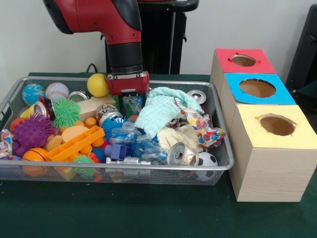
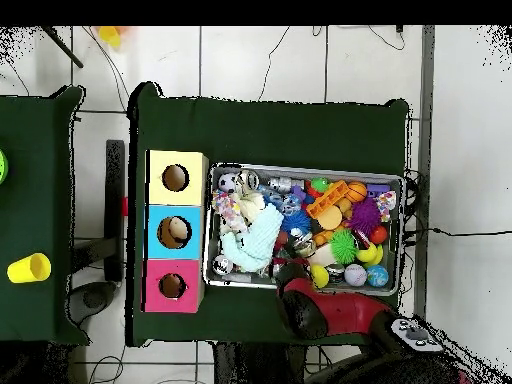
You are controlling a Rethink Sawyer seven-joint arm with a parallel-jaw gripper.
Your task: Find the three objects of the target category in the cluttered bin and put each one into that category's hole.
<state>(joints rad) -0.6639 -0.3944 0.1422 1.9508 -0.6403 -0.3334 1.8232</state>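
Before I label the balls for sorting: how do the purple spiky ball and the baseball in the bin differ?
The purple spiky ball bristles with soft spikes; the baseball is smooth, white with red stitching. The purple one looks larger. It lies nearer the camera's side of the bin, the baseball at the far rim. Both are round and lie apart from the tool.

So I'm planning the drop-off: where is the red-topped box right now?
In the front view the red-topped box stands at the right, farthest back in the row, behind the blue-topped box and beside the bin's far corner.
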